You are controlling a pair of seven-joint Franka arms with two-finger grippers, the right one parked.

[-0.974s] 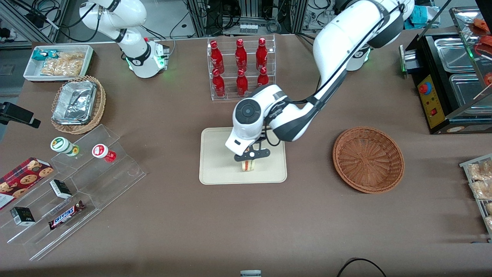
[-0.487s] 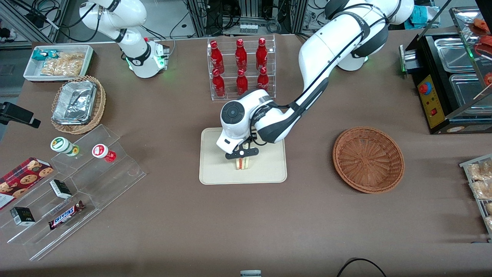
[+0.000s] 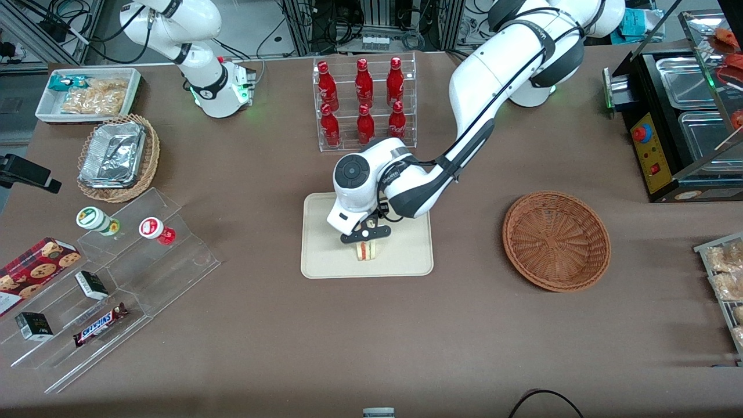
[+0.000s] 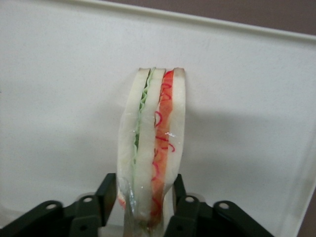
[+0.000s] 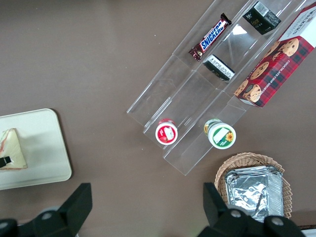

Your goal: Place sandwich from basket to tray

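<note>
On the tray (image 3: 325, 261), in the half nearer the front camera, the sandwich (image 3: 365, 251) stood on edge with its red and green filling facing that camera. Its lower edge appeared to meet the tray's surface. Directly above it, the gripper (image 3: 365, 239) was clenched on the sandwich, the two black fingers (image 4: 109, 190) pressing the bread from either side, as the wrist view showed. The working arm's white wrist hung just above, over the tray's middle. Well off toward the working arm's end of the table lay the basket (image 3: 556, 240), holding nothing. Farther from the camera than the tray stood a clear rack of red bottles (image 3: 364, 101).
</note>
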